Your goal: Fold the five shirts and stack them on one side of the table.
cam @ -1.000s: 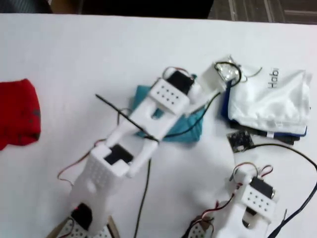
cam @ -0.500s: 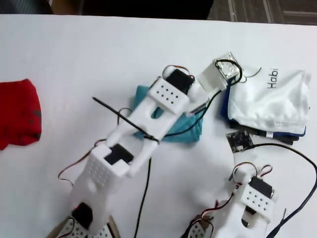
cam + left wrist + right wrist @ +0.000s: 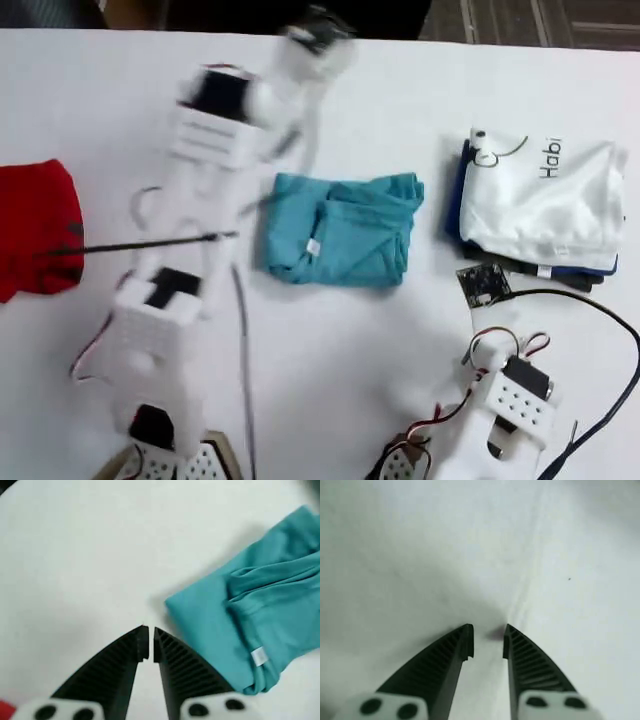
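A folded teal shirt (image 3: 335,240) lies in the middle of the white table, and its corner (image 3: 240,630) shows in the left wrist view. At the right side a white shirt (image 3: 545,205) tops a stack with blue cloth (image 3: 456,205) under it. A red shirt (image 3: 35,225) lies at the left edge. My left arm (image 3: 215,125) stands blurred over the back left, and its gripper (image 3: 151,642) hangs shut and empty above bare table beside the teal shirt. Over bare table at the front right, my right gripper (image 3: 487,640) is slightly open and holds nothing.
The right arm's small dark wrist camera is in front of the stack, with a black cable (image 3: 590,305) running from it to the right. The right arm's body (image 3: 515,400) sits at the front right. The table's far edge (image 3: 420,38) runs along the back.
The left arm has lifted off the teal shirt and swung to the back left, which uncovers the folded shirt. The right arm has barely moved.
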You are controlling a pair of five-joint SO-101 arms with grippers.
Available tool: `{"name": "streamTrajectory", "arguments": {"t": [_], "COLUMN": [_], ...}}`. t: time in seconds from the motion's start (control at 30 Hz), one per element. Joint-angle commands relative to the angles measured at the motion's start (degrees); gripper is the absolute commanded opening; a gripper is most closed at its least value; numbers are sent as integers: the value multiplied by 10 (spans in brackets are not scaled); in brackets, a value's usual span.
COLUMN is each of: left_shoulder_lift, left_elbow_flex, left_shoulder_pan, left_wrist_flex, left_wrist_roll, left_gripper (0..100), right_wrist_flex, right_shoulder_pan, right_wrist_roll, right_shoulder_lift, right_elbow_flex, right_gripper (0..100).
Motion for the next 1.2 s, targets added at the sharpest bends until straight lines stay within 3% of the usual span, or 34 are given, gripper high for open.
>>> {"name": "streamTrajectory", "arguments": {"t": [0.0, 0.17, 0.47, 0.8, 1.17], "left_shoulder_lift": [-46, -46, -45, -46, -46], "left_elbow_flex": [15, 31, 75, 187, 189], "left_shoulder_pan": [-119, -266, -488, -607, -676], "left_wrist_flex": [22, 22, 23, 10, 7], "left_wrist_roll": [0, -3, -39, -40, -38], "left_gripper": [26, 26, 26, 27, 27], "right_wrist_flex": [-12, 26, 111, 128, 250], "right_shoulder_pan": [-22, -109, -377, -525, -596], "right_wrist_roll": [-5, -76, -183, -184, -206], "right_shoulder_lift": [-11, -7, 24, 402, 740], "right_elbow_flex": [-8, -92, -334, -626, -1030], "right_gripper": [38, 22, 22, 22, 22]}}
